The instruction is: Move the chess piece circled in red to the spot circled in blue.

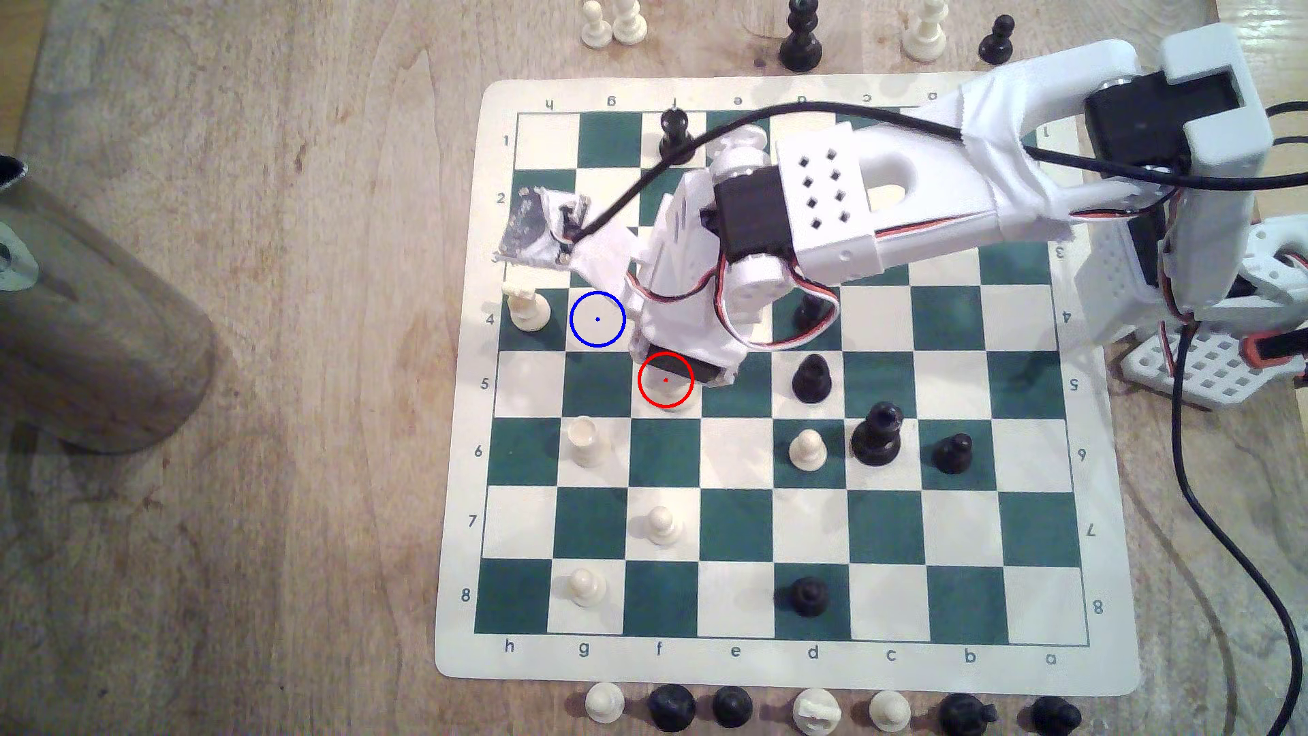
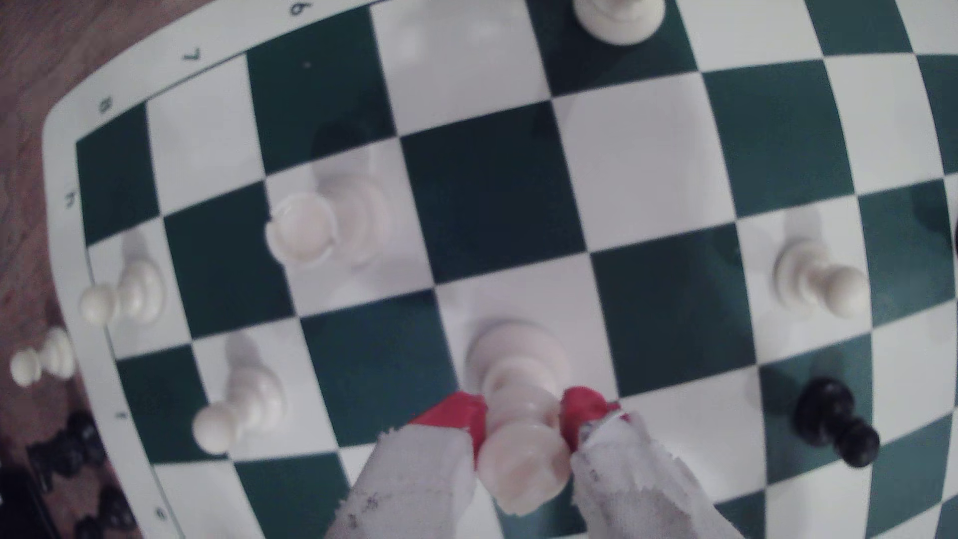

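We hold the gripper (image 2: 523,420) closed on the queen's (image 2: 521,409) neck, low enough to lift it upright toward the blue-ringed square (image 1: 597,319).

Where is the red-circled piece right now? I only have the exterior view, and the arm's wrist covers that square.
Observer: In the wrist view, the white queen stands between the fingers of the gripper.
Operator: Are they closed on it?
Observer: Yes. The red pads press its slim body from both sides, just below the head.
Operator: Is it lifted yet?
Observer: I cannot tell. Its round base shows over a white square, and the piece looks upright.
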Tool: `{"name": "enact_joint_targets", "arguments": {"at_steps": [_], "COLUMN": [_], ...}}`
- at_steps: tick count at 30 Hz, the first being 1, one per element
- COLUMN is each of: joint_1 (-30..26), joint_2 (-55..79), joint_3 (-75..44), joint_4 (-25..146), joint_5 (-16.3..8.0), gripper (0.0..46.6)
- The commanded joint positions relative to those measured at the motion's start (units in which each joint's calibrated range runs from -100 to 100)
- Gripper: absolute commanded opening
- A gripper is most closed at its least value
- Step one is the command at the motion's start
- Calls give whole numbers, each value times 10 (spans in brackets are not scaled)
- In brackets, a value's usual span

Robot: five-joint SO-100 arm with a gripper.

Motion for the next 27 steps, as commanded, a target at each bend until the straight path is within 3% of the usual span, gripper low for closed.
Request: {"name": "enact_joint_targets", "arguments": {"at_steps": [1, 8, 16, 21, 27], "joint_1": [-4, 8, 47, 60, 67], "joint_2": [-63, -135, -130, -105, -10], "joint_3": [-48, -79, -98, -125, -248], "joint_4": [17, 82, 81, 73, 87], "joint_5": [2, 7, 16, 15, 18], "gripper": [42, 38, 38, 38, 38]}}
